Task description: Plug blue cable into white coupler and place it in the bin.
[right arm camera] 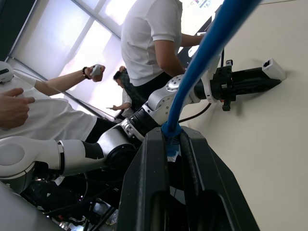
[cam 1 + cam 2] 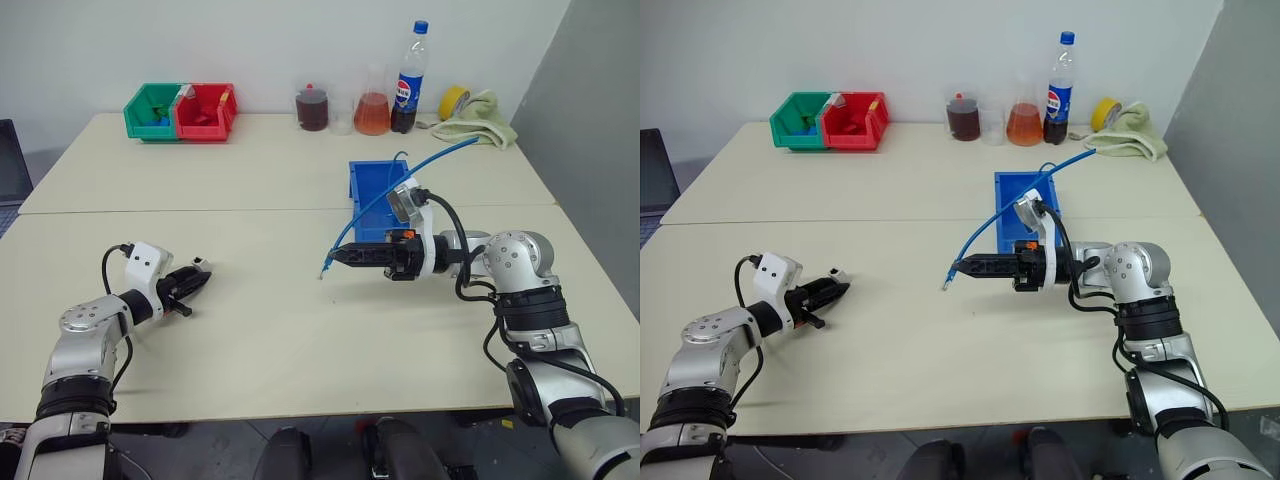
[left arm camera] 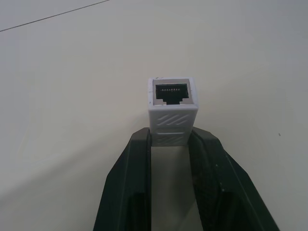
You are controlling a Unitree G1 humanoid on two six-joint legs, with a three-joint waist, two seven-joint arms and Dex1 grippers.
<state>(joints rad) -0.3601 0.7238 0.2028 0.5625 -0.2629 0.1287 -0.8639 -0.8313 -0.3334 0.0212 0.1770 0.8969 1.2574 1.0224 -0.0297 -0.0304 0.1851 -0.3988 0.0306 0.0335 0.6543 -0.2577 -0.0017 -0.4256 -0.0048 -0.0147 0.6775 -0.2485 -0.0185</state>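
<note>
My left gripper (image 2: 197, 275) lies low over the table at the left, shut on the white coupler (image 3: 172, 103). The coupler's dark socket face points up and back toward the left wrist camera. My right gripper (image 2: 338, 256) hovers in front of the blue bin (image 2: 372, 190), pointing left and shut on the blue cable (image 2: 437, 155) just behind its plug (image 2: 325, 267). The cable arcs back over the bin to the far right. A wide gap of table separates plug and coupler. In the right wrist view the cable (image 1: 202, 62) runs out between the fingers, with the coupler (image 1: 274, 70) beyond.
A green bin (image 2: 152, 110) and a red bin (image 2: 205, 110) stand at the back left. Flasks of liquid (image 2: 371, 113), a cola bottle (image 2: 408, 85), yellow tape (image 2: 453, 100) and a green towel (image 2: 482, 120) line the back right. People (image 1: 154, 43) stand off by my left arm.
</note>
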